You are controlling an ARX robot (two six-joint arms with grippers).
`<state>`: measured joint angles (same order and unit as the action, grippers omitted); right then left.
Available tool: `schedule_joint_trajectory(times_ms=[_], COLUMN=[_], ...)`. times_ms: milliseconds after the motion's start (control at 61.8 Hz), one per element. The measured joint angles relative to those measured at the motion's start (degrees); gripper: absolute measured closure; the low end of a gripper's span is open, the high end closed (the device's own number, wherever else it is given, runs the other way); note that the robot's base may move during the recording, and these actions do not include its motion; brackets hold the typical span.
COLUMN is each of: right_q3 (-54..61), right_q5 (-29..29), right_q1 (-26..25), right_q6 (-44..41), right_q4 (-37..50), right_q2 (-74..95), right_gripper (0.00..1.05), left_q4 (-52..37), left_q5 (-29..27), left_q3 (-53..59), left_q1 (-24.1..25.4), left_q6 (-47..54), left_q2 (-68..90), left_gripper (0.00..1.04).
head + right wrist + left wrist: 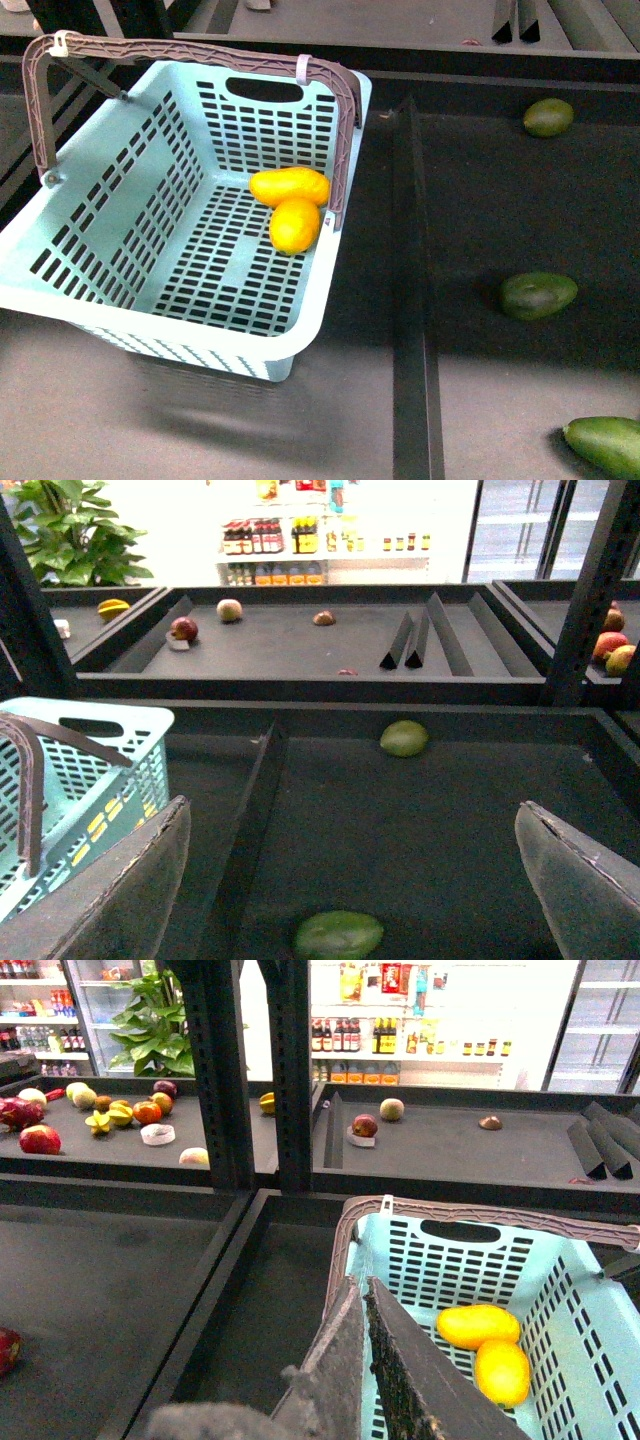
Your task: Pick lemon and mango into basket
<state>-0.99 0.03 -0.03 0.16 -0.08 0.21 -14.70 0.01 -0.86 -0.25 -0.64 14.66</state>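
The light teal basket stands on the dark shelf with its brown handle raised. Inside, near the far right wall, the elongated yellow-orange mango lies touching the rounder yellow lemon. Neither gripper shows in the front view. In the left wrist view my left gripper is shut on nothing, above the basket rim, with the mango and lemon beyond it. My right gripper stands open over the dark shelf beside the basket, with nothing between its fingers.
Three dark green oval fruits lie on the shelf right of a raised divider. Two green fruits show in the right wrist view. Farther shelves hold assorted fruit.
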Motion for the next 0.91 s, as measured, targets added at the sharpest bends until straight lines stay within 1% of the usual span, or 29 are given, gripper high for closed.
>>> schedule_joint_trajectory(times_ms=[226, 291, 340, 825, 841, 905], right_q3=[0.0, 0.0, 0.0, 0.0, 0.0, 0.0], right_q5=[0.0, 0.0, 0.0, 0.0, 0.0, 0.0], right_q1=[0.0, 0.0, 0.0, 0.0, 0.0, 0.0], right_q6=[0.0, 0.0, 0.0, 0.0, 0.0, 0.0], right_q4=[0.0, 0.0, 0.0, 0.0, 0.0, 0.0], right_q2=[0.0, 0.0, 0.0, 0.0, 0.0, 0.0], right_gripper=[0.09, 0.09, 0.09, 0.09, 0.09, 0.09], left_q4=[4.5, 12.2, 14.1, 14.6, 14.6, 14.6], left_q5=[0.0, 0.0, 0.0, 0.0, 0.0, 0.0], left_q3=[0.0, 0.0, 0.0, 0.0, 0.0, 0.0], left_q1=[0.0, 0.0, 0.0, 0.0, 0.0, 0.0], left_q6=[0.0, 0.0, 0.0, 0.0, 0.0, 0.0], left_q2=[-4.5, -10.2, -13.1, -14.3, -14.3, -14.3], left_gripper=[1.01, 1.01, 1.01, 1.01, 1.00, 0.86])
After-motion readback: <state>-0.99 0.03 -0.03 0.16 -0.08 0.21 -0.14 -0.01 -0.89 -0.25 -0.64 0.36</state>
